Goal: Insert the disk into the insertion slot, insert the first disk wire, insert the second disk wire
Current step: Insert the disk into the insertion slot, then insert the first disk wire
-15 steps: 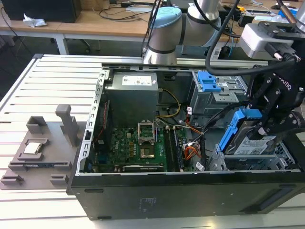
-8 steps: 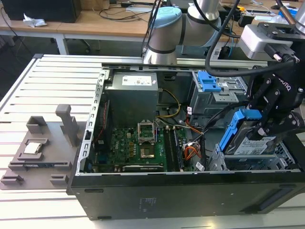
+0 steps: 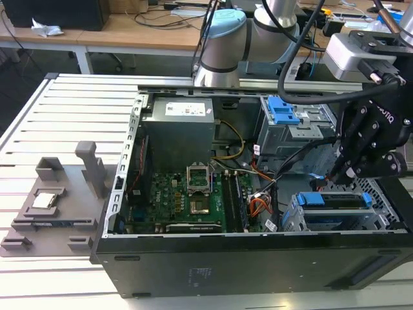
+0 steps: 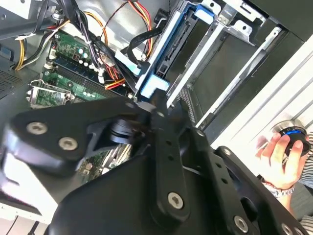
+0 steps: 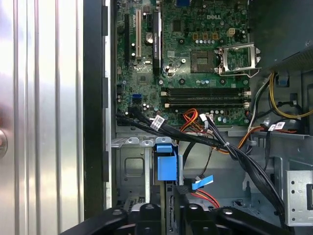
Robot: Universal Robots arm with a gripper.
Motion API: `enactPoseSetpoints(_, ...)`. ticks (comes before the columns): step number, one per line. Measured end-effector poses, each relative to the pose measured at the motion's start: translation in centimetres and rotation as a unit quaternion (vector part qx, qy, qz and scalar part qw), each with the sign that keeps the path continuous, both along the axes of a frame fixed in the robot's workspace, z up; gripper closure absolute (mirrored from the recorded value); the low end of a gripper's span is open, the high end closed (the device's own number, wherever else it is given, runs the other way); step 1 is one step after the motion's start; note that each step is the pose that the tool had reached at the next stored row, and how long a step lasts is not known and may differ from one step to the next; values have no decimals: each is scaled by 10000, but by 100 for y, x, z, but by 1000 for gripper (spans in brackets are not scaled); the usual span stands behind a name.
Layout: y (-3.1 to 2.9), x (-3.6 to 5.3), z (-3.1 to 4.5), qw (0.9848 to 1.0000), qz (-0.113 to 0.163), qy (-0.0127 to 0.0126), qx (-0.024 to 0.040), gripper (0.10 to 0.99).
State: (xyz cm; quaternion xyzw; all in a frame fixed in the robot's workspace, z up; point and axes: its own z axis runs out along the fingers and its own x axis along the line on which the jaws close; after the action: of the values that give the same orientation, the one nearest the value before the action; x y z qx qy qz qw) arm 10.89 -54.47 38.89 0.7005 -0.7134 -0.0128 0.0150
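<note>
Black case wall [image 3: 226, 265] fronts the motherboard [image 3: 193, 194]. Rightward, loose wires [image 3: 261, 205] trail toward the insertion slot [image 3: 292, 218], where the disk [image 3: 335, 208] sits. Just above it hangs the gripper [image 3: 337, 175], jaws drawing together. A skewed approach could snag those wires or bend the disk's connector.

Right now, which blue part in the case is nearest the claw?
The blue carrier of the disk, just below the claw; the other, a blue latch, sits atop the taller cage, farther away.
</note>
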Motion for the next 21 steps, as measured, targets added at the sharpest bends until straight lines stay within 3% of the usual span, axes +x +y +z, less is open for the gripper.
enactPoseSetpoints(1, 0, 0, -1, 10000, 0, 0, 0, 914)
enactPoseSetpoints(4, 0, 0, -1, 10000, 0, 0, 0, 980)
enactPoseSetpoints(18, 0, 0, -9, 10000, 0, 0, 2, 980)
enactPoseSetpoints(21, 1, 50, -35, 10000, 0, 0, 1, 980)
